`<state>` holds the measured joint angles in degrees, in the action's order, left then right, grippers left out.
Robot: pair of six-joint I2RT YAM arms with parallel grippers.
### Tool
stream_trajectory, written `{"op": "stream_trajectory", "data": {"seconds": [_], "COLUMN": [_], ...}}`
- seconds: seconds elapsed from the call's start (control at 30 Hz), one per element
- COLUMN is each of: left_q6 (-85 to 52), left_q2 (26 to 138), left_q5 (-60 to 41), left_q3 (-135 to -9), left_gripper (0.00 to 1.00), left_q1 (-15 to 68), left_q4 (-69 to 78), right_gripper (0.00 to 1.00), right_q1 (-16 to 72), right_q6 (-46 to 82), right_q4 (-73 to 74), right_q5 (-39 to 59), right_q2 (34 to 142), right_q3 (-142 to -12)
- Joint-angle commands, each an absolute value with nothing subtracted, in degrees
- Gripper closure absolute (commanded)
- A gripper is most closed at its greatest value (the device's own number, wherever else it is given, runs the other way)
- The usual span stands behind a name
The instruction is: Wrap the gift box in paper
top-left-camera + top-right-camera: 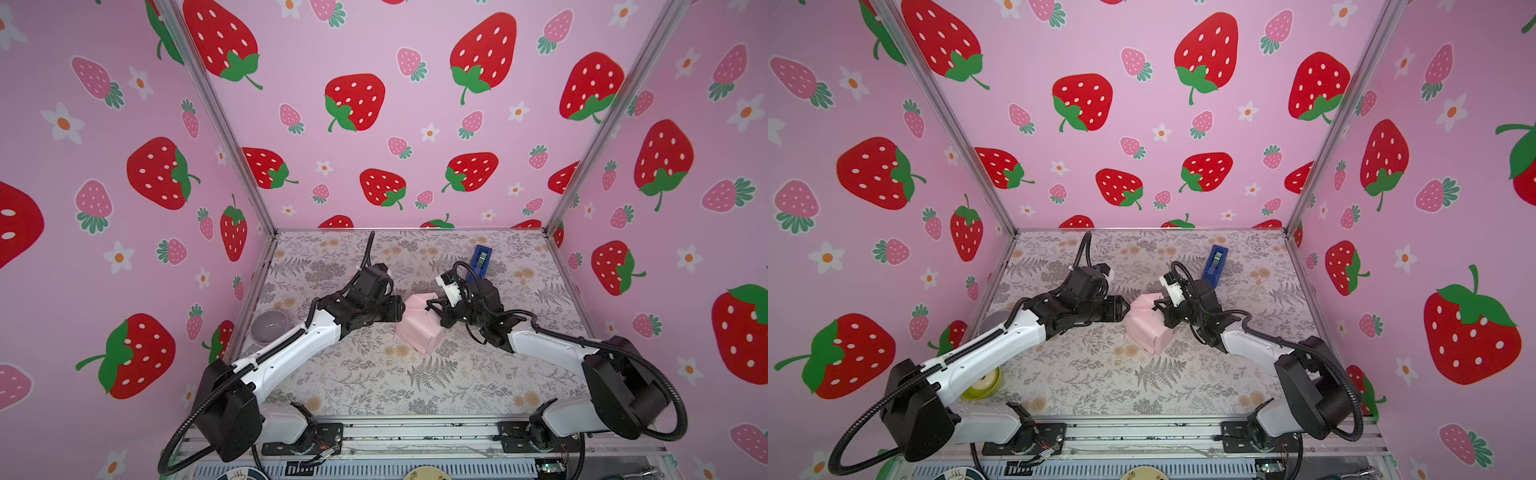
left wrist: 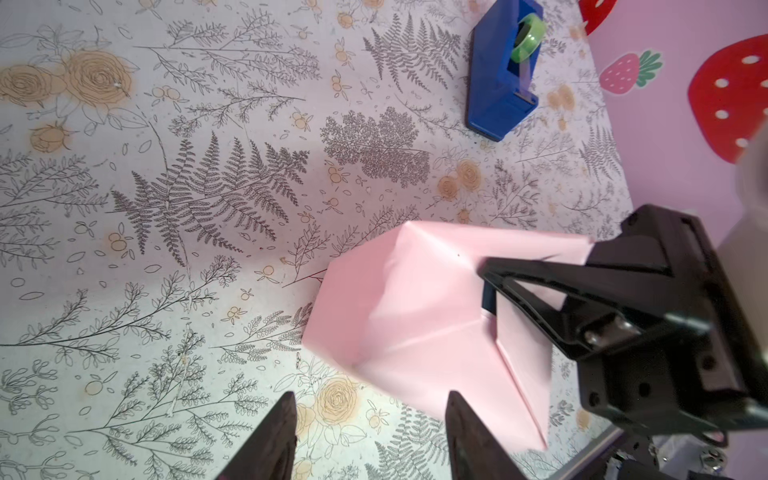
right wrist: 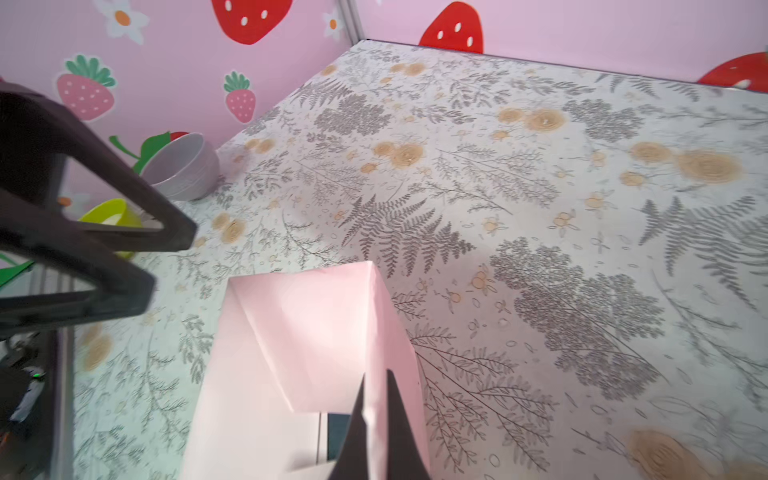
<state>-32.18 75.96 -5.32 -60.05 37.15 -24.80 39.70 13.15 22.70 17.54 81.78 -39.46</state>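
The pale pink paper [image 1: 415,328] [image 1: 1148,328] is folded up around the gift box in the middle of the table in both top views. Only a dark sliver of the gift box [image 3: 337,432] [image 2: 488,297] shows through a gap in the folds. My right gripper [image 3: 376,399] [image 1: 432,305] is shut on an upright flap of the paper at the parcel's right side. My left gripper [image 2: 372,399] [image 1: 401,309] stands open at the parcel's left side, its fingertips just short of the paper's edge, with nothing held.
A blue tape dispenser [image 1: 480,262] [image 2: 503,79] stands behind the right arm, towards the back. A grey bowl [image 1: 269,326] [image 3: 183,166] and a yellow-green bowl [image 1: 982,384] sit by the left wall. Patterned walls close in three sides.
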Motion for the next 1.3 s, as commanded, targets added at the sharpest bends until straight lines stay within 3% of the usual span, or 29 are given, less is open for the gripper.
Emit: {"op": "stream_trajectory", "data": {"seconds": [0.0, 0.23, 0.5, 1.13, 1.27], "left_q6": [-37.04, -44.74, -45.62, -45.35, -45.31], "left_q2": [74.4, 75.01, 78.9, 82.97, 82.79], "left_q5": [-11.55, -14.74, -16.04, -16.56, -16.28], "left_q3": [-55.81, -47.46, -47.96, -50.87, -50.87], "left_gripper": [0.42, 0.5, 0.59, 0.64, 0.63], "left_q1": [37.42, 40.03, 40.08, 40.09, 40.1], "left_q4": [-21.61, -10.22, -6.02, -6.84, -7.21], "right_gripper": [1.0, 1.0, 1.0, 1.0, 0.95], "right_q1": [42.03, 45.98, 48.54, 52.65, 52.65], "right_q6": [11.49, 8.27, 5.78, 5.7, 6.85], "right_q4": [22.05, 19.83, 20.45, 18.72, 17.71], "right_q5": [6.24, -2.57, -5.58, 2.45, 4.77], "right_q2": [79.88, 79.21, 78.16, 80.72, 80.35], "right_q3": [-38.51, -38.73, -37.47, -39.04, -39.42]}}
